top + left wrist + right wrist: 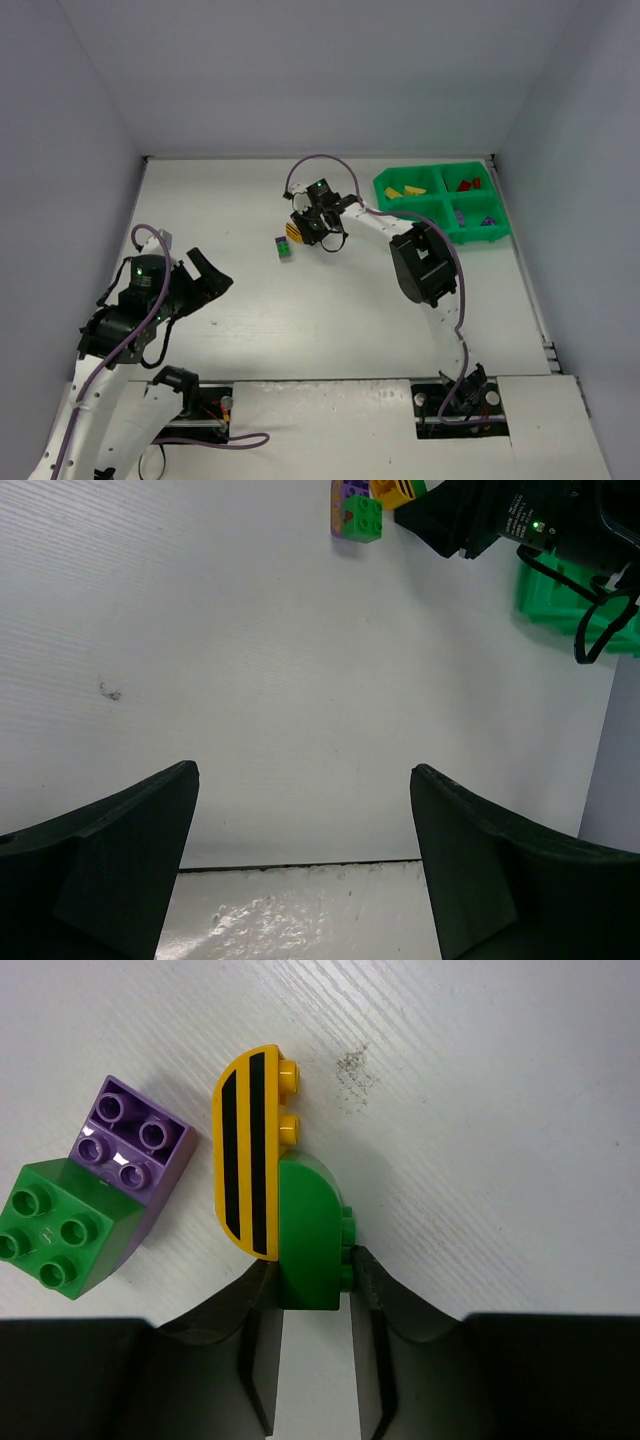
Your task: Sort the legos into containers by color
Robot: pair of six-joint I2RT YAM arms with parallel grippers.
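The right gripper (313, 1275) clamps the green curved brick (308, 1230) on the table (350, 320), well apart from the tray (480, 238) — the striped yellow brick (245, 1150) touching it may ride along and end up mis-sorted. The left gripper (305, 810) gapes wide, holding nothing.

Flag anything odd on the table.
Two mixed-colour pairs look stuck together. The right pincer is shut on a green curved brick that seems joined to a yellow striped brick; beside them a green square brick sits against a purple brick. Joined, they cannot be sorted by colour.
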